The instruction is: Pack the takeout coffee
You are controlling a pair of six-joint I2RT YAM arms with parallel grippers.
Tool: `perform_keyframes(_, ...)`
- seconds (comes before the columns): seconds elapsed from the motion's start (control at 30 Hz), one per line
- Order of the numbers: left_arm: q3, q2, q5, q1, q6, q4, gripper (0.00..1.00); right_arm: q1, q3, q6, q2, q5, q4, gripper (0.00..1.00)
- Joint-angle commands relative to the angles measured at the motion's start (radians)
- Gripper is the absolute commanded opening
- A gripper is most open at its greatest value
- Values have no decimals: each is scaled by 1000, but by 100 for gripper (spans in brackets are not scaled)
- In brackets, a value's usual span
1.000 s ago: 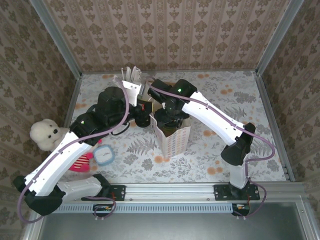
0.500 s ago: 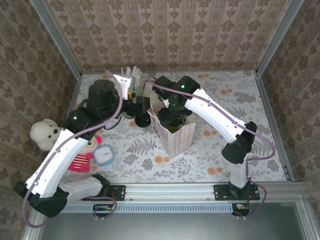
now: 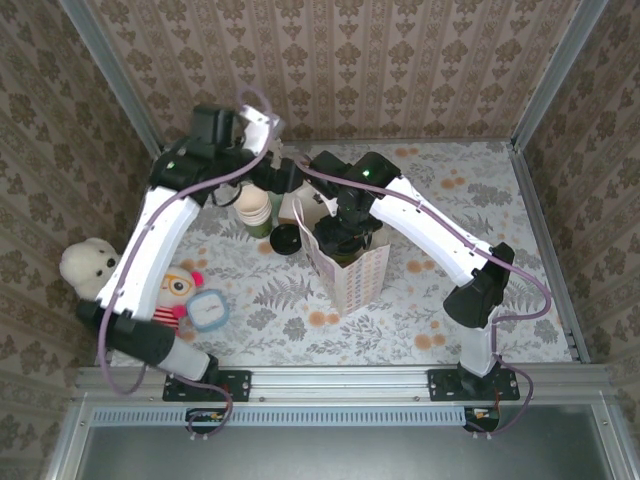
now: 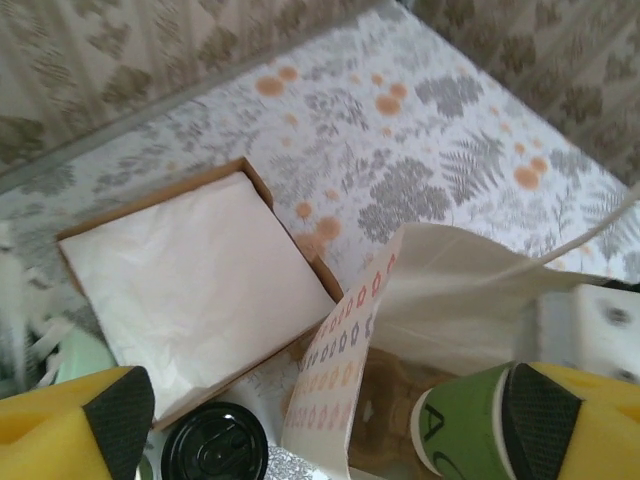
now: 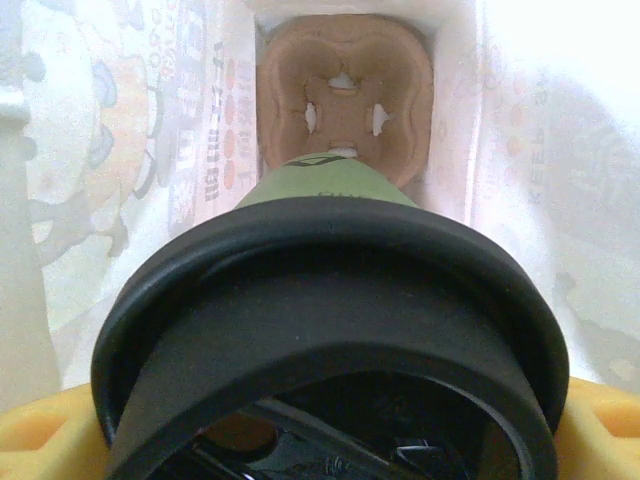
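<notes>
The takeout coffee [image 5: 325, 190], an olive-green cup with a black lid [image 5: 330, 300], hangs inside the white paper bag [image 3: 352, 275]. My right gripper [image 5: 330, 440] is shut on it just under the lid, with yellow fingers [image 5: 55, 430] on both sides. Below the cup, a brown cardboard carrier [image 5: 345, 95] lies on the bag's floor with an empty slot. The left wrist view looks mostly at the table and the box of white napkins, with the green cup [image 4: 460, 425] at its lower right. My left gripper [image 4: 330, 425] is open and holds nothing, raised beside the bag's mouth [image 3: 285, 178].
A loose black lid [image 3: 285, 240] lies left of the bag, and a stack of cream cups [image 3: 253, 205] stands beside it. A brown box of white napkins [image 4: 190, 280] sits behind. A plush toy [image 3: 85, 268] and a blue-rimmed disc [image 3: 208, 310] lie at the left.
My left arm has swung back toward the far wall, away from the bag. The right gripper stays in the bag with the cup.
</notes>
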Motion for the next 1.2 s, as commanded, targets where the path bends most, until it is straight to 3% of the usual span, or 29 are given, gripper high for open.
perform_keyframes(0.0, 118, 84, 102, 3, 188, -165, 91, 6, -10, -4, -40, -18, 6, 65)
perform_keyframes(0.27, 307, 262, 206, -9, 386, -384, 86, 5, -9, -8, -40, -17, 13, 65)
perform_keyframes(0.37, 376, 315, 190, -19, 437, -471, 85, 6, -7, -8, -39, -17, 13, 65)
perform_keyframes(0.5, 394, 357, 31, -62, 409, -413, 78, 6, -1, -1, -39, -23, 9, 65)
perform_keyframes(0.57, 419, 381, 25, -65, 408, -396, 75, 6, 0, 4, -41, -26, 3, 65)
perform_keyframes(0.8, 450, 428, 45, -79, 419, -377, 76, 7, -12, 20, -53, -26, 1, 65)
perform_keyframes(0.93, 441, 437, 63, -70, 423, -369, 63, 6, -17, 24, -57, -20, -3, 65)
perform_keyframes(1.1, 420, 424, 74, -64, 420, -345, 30, 6, -28, 25, -61, -21, -3, 65)
perform_keyframes(1.17, 407, 410, 87, -62, 404, -320, 24, 5, -26, 28, -60, -18, -16, 65)
